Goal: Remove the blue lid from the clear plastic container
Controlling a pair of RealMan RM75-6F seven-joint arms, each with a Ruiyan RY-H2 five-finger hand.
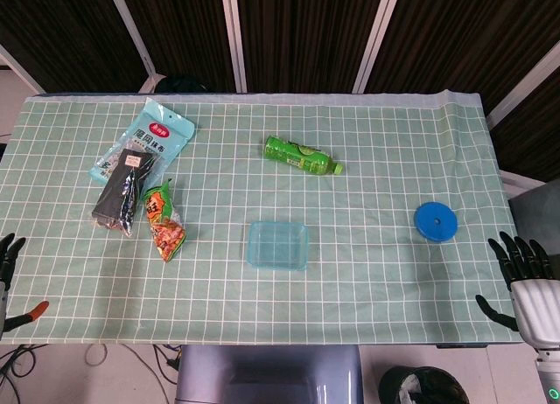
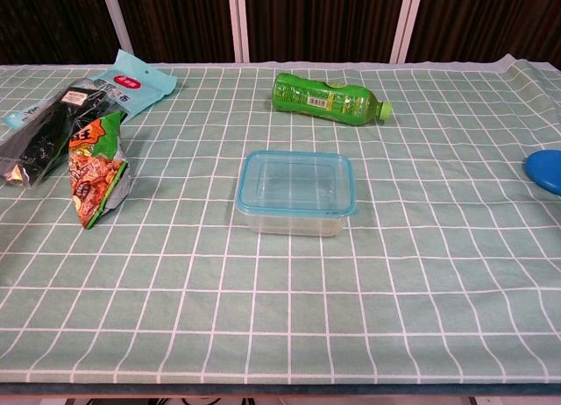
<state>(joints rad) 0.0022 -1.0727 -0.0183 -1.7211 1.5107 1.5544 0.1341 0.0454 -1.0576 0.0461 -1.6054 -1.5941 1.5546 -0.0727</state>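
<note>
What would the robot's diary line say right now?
container: centre, lid on | left hand: open, table edge | right hand: open, table edge | blue disc: right side

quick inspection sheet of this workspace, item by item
surface: table under green checked cloth, flat.
job's things: clear plastic container at centre; round blue lid lies apart on the cloth to its right.
clutter: green plastic bottle on its side; light blue packet, black packet and orange-green snack bag at left.
robot hands: left robot hand and right robot hand at table edges, open.
cables: some on floor, lower left.
surroundings: dark slatted wall.
</note>
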